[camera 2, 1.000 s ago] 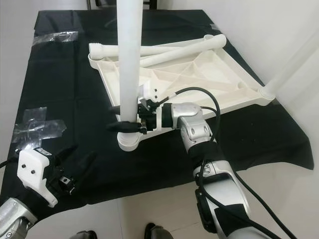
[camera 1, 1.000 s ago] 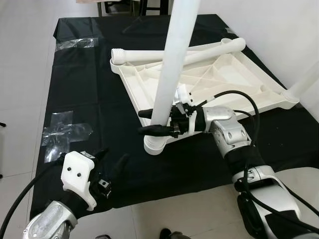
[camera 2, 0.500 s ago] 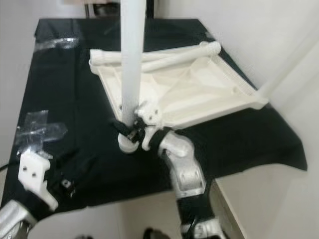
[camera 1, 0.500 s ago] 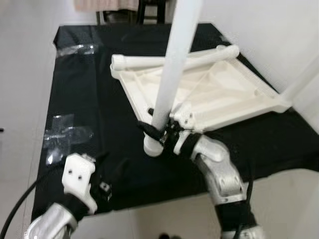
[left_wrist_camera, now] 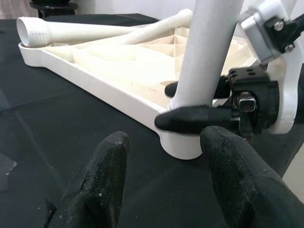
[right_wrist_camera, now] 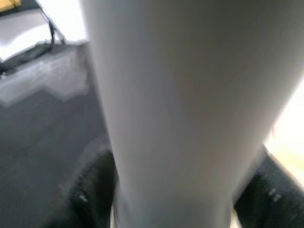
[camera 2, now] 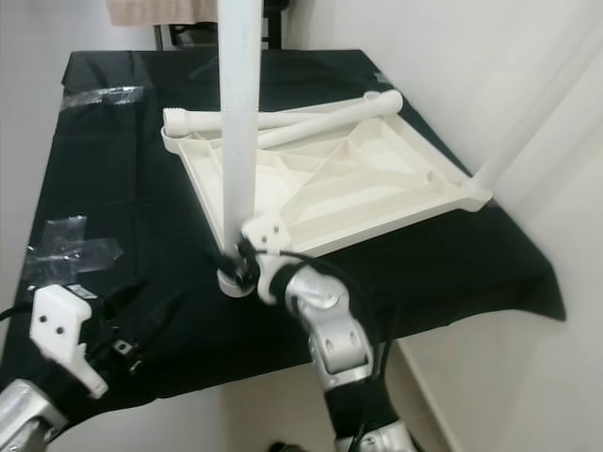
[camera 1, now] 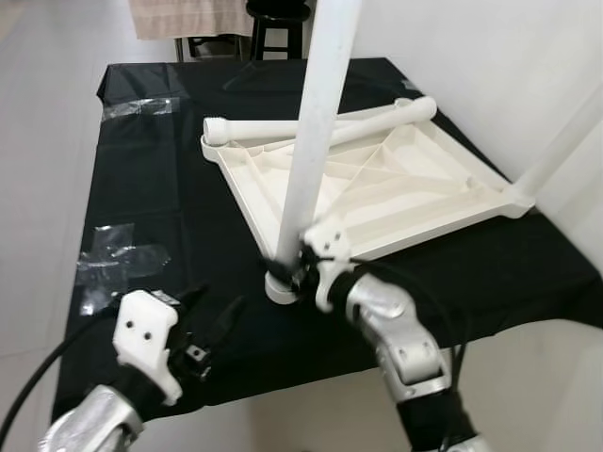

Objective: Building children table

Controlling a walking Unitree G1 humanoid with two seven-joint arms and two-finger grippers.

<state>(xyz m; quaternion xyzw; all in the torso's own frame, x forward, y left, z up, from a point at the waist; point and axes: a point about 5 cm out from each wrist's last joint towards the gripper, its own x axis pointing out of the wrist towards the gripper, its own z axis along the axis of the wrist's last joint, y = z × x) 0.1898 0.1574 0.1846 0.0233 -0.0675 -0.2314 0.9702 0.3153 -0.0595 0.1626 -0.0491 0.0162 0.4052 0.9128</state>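
I'm looking down on the black cloth (camera 1: 151,169) that covers the work surface, wall to the right side of the scene. On it, from centre out toward 2 o'clock, lies the white table top (camera 1: 396,188) upside down, ribbed underside showing. One table leg (camera 1: 316,127) stands upright in the corner socket (camera 1: 281,287) nearest me, just below centre, and rises out past 12 o'clock. A second upright leg (camera 1: 565,141) stands at the corner at 3 o'clock. Two loose legs (camera 1: 283,125) lie across the far edge of the table top, around 12 o'clock, one with its threaded end pointing toward 10 o'clock.

My right gripper (camera 1: 287,266) reaches in from 5 o'clock and has its two black fingers closed around the base of the near upright leg, one finger on each side, just above the socket; the left wrist view shows a finger (left_wrist_camera: 190,118) pressed against the leg. In the right wrist view the leg (right_wrist_camera: 180,104) looms between the blurred finger pads.

My left gripper (camera 1: 212,315) hovers low at 7 o'clock above the cloth, fingers spread wide apart, gripping nothing, pointed toward the socket.

Strips of clear tape (camera 1: 118,259) are stuck to the cloth at 9 o'clock, and another strip (camera 1: 141,82) near 11 o'clock. A dark stool (camera 1: 276,21) stands beyond the far edge.
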